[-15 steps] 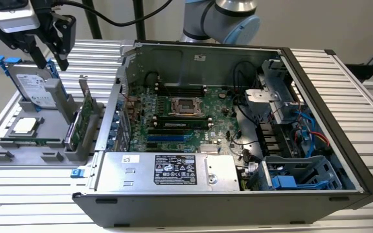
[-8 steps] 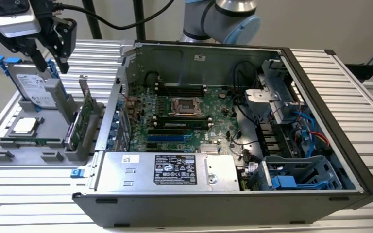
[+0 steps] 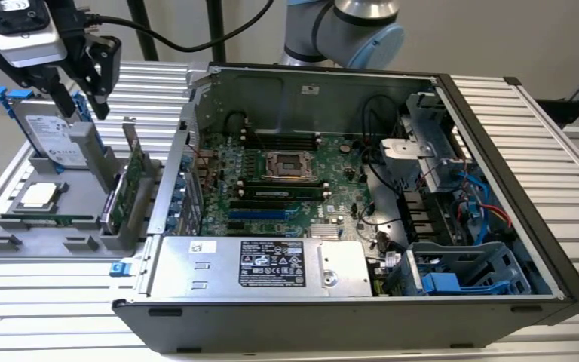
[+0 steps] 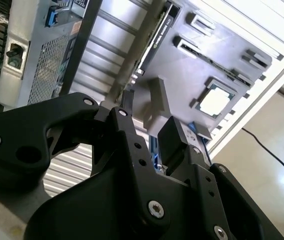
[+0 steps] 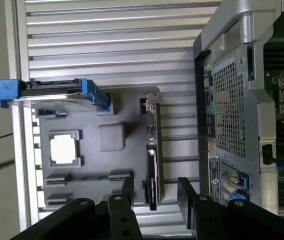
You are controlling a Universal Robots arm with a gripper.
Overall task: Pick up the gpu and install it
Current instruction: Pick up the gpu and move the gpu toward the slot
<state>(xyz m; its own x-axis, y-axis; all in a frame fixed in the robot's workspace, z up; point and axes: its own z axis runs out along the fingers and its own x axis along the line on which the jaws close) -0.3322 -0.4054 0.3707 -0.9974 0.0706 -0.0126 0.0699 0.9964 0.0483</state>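
None of the task shows as done yet. The gpu point(image 3: 117, 200) stands on edge in the grey holder point(image 3: 28, 245) on the desk point(image 3: 48, 302), just beside the open computer case point(image 3: 300, 83). The gripper point(image 3: 81, 102) hangs over the holder, spread wide and empty.

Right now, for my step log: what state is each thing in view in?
end effector: open, empty, above the holder
gpu: on edge in holder, ungripped
hard drive: upright in holder
processor: flat in holder
computer case: lying down, side open
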